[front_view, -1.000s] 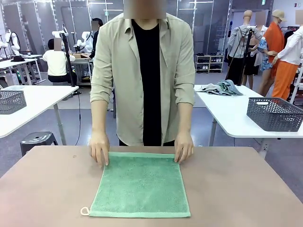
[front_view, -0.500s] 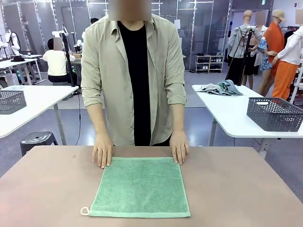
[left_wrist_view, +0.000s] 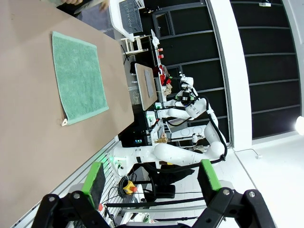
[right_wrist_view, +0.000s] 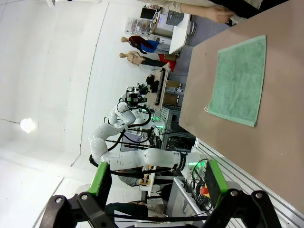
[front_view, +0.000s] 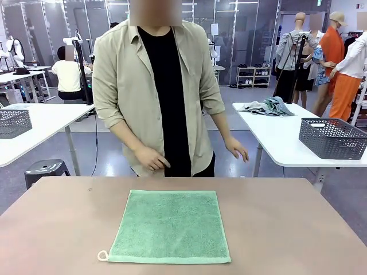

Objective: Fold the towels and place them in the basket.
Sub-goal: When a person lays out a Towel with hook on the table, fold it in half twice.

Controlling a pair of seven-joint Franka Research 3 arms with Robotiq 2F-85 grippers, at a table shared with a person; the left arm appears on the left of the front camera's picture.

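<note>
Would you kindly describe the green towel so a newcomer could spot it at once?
Start at the brown table before the standing person. The mint green towel lies flat at its middle. Unlike the crumpled clothes on the white table behind, it has a white loop at its near left corner.

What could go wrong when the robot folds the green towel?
1. The mint green towel lies flat on the table, so pinching an edge could drag and bunch it.
2. Its white loop sticks out at a corner and might snag.
3. The person's hands hang near the far edge; a reaching arm could bump them.
</note>
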